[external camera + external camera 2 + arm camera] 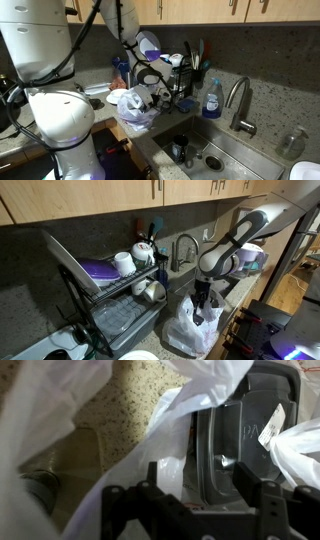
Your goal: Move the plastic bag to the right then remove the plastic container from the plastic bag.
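Thin white plastic, crumpled and glossy, makes the bag (133, 108). It lies near the front edge of the counter (110, 405), just beside the sink (215, 150). Its mouth is open upward. Inside it the wrist view shows the container (235, 445), which is dark, rigid and flat-sided, with a label. The jaws are spread, one over the container and the other off its edge, and as far as I can see they do not pinch it. I think they stand inside the bag because the soft film would otherwise fold over the container. The counter is speckled stone.
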Robot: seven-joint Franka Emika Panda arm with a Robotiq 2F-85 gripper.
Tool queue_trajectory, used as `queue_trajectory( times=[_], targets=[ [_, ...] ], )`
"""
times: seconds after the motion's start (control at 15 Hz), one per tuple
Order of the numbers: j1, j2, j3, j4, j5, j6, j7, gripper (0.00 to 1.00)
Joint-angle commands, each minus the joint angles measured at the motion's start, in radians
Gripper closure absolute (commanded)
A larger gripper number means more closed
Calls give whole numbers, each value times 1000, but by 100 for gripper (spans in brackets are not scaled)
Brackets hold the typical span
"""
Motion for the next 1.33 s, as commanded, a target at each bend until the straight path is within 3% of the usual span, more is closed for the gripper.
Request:
queue_trajectory(
  times=[0.0, 0.27, 0.4, 0.87, 1.0, 1.2, 1.27],
  targets=[
    [-18, 25, -2, 2, 124, -29, -129, 0],
    [-34, 86, 6, 17, 286, -56, -277, 0],
    [-42, 112, 7, 21, 330, -72, -321, 28],
    [-47, 80, 7, 4, 381, -73, -330, 80],
    [-45, 49, 7, -9, 393, -66, -330, 84],
    [-39, -6, 5, -40, 422, -53, -340, 100],
    [-36, -26, 4, -49, 427, -49, -338, 100]
  ],
)
